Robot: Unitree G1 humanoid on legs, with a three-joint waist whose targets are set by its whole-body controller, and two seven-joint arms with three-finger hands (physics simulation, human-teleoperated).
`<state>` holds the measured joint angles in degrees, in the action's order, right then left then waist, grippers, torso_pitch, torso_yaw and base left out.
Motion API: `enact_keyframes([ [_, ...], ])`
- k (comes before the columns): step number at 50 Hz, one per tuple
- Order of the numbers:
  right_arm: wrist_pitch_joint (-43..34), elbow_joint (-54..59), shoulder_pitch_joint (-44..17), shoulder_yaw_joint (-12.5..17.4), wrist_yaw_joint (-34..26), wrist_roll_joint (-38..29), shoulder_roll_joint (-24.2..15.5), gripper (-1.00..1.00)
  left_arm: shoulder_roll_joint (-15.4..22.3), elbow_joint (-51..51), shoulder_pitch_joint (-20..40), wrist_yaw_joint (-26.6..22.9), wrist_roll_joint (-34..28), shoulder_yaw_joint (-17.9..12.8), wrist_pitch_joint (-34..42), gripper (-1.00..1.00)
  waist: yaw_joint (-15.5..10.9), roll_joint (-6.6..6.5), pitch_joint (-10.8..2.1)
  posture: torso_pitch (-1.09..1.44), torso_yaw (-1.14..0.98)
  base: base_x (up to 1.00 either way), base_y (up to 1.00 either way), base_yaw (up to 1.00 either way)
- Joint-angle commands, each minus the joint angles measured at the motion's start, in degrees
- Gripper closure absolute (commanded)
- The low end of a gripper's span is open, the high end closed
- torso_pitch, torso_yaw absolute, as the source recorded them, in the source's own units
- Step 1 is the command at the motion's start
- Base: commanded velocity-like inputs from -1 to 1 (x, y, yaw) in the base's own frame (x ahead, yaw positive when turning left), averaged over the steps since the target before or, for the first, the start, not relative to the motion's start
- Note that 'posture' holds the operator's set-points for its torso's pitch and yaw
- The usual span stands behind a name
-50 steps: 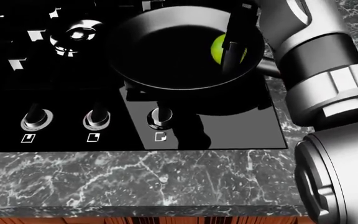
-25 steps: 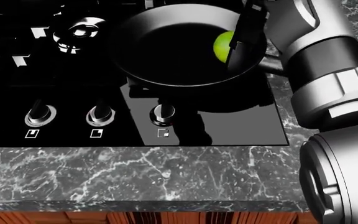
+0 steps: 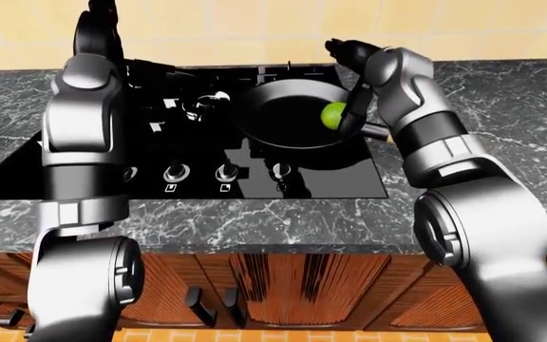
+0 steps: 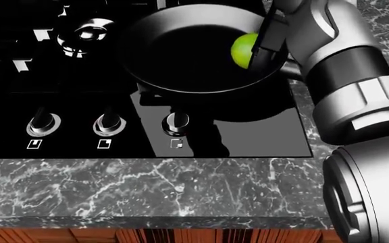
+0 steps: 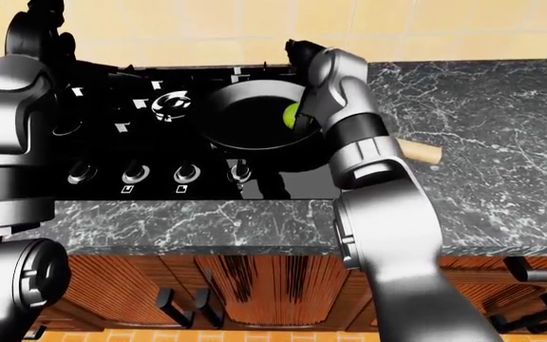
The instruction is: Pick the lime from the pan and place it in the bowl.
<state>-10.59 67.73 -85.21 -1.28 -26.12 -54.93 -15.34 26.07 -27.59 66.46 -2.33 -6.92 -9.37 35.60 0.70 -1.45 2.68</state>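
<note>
The green lime [image 4: 242, 49] lies at the right side of the black pan [image 4: 181, 90] on the stove. My right hand [image 4: 264, 39] reaches down into the pan from the top right. One black finger [image 3: 355, 116] stands against the lime's right side. No finger shows on the lime's left, top or bottom, so the hand is open beside it. My left hand [image 3: 98, 25] is raised at the top left of the left-eye view, away from the pan, its fingers cut off by the edge. No bowl shows in any view.
The black cooktop [image 4: 262, 136] has a row of knobs [image 4: 106, 124] along its lower edge and a shiny burner [image 4: 86, 31] left of the pan. The pan's wooden handle [image 5: 418, 151] sticks out to the right over the dark marble counter [image 4: 147, 190]. Wooden cabinets [image 3: 302, 285] are below.
The black finger crossed the lime a second ago; it now stands to the lime's right, so more of the lime shows. The forearm has shifted slightly, and the view moved a little.
</note>
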Motion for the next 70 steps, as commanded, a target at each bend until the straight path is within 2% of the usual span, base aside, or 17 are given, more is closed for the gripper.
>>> enact_keyframes([
  [1,0.5,-1.9,-2.4,0.2,2.1,-0.3,-0.6,-1.00,0.8,2.1,2.3,0.4,-0.2,-0.4,-1.7,-1.00,0.0,-0.17,-1.93,0.00,0.00,0.00,0.00,0.00],
  [13,1.3,-0.3,-1.2,0.3,5.0,0.8,0.6,-1.00,0.7,2.8,2.2,0.3,-0.3,-0.3,-1.2,-1.00,0.0,-0.02,-2.05,0.00,0.00,0.00,0.00,0.00],
  [19,0.9,-0.9,-0.7,0.8,3.1,2.6,1.2,-1.00,0.8,2.6,2.5,0.2,-0.3,-0.3,-1.2,-1.00,0.0,0.03,-2.13,0.00,0.00,0.00,0.00,0.00],
  [32,0.5,-1.7,-0.3,-0.2,0.9,2.6,1.1,-1.00,0.7,2.6,2.9,0.2,-0.4,-0.2,-1.0,-1.00,0.2,0.06,-2.22,0.00,0.00,0.00,0.00,0.00],
  [34,0.5,-1.7,-0.3,-0.2,0.9,2.5,1.2,-0.87,0.7,2.4,3.0,0.2,-0.4,-0.3,-1.1,-1.00,0.2,0.08,-2.24,0.00,0.00,0.00,0.00,0.00],
  [41,0.3,-1.9,-0.2,-0.3,0.4,2.1,1.4,-0.85,0.9,3.2,2.8,0.2,-0.3,-0.4,-0.5,-1.00,0.3,0.11,-2.16,0.00,0.00,0.00,0.00,0.00],
  [48,0.2,-2.0,-0.1,-0.4,0.0,1.8,1.3,-0.40,0.8,3.7,2.7,0.2,-0.2,-0.4,-0.2,-1.00,0.3,0.06,-2.06,0.00,0.00,0.00,0.00,0.00],
  [52,0.0,-2.1,0.0,-0.4,-0.2,1.5,1.4,-0.28,0.8,3.9,2.7,0.2,-0.2,-0.3,0.0,-1.00,0.3,-0.03,-1.97,0.00,0.00,0.00,0.00,0.00],
  [53,0.1,-1.9,0.0,-0.4,0.0,1.5,1.3,-0.11,0.7,3.9,2.7,0.3,-0.2,-0.3,0.0,-1.00,0.3,-0.05,-1.95,0.00,0.00,0.00,0.00,0.00],
  [57,0.1,-1.8,0.0,-0.4,-0.1,1.3,1.3,-0.10,0.6,3.6,3.1,0.3,-0.2,-0.2,0.0,-1.00,0.2,-0.12,-1.92,0.00,0.00,0.00,0.00,0.00],
  [61,0.1,-1.7,0.0,-0.4,-0.2,1.2,1.3,0.07,0.6,3.7,3.2,0.3,-0.3,-0.2,0.0,-1.00,0.1,-0.15,-1.89,0.00,0.00,0.00,0.00,0.00],
  [64,0.0,-1.7,0.0,-0.4,-0.3,1.2,1.4,0.42,0.7,3.6,3.4,0.2,-0.3,-0.2,0.0,-1.00,0.1,-0.15,-1.90,0.00,0.00,0.00,0.00,0.00],
  [66,0.0,-1.8,0.0,-0.4,-0.3,1.0,1.3,0.98,0.7,3.4,3.6,0.2,-0.3,-0.2,0.1,-1.00,0.1,-0.13,-1.91,0.00,0.00,0.00,0.00,0.00],
  [70,0.0,-2.3,0.1,-0.5,-0.2,0.7,1.4,1.00,0.7,4.3,3.2,0.1,-0.3,-0.2,0.5,-1.00,0.0,-0.12,-1.98,0.00,0.00,0.00,0.00,0.00],
])
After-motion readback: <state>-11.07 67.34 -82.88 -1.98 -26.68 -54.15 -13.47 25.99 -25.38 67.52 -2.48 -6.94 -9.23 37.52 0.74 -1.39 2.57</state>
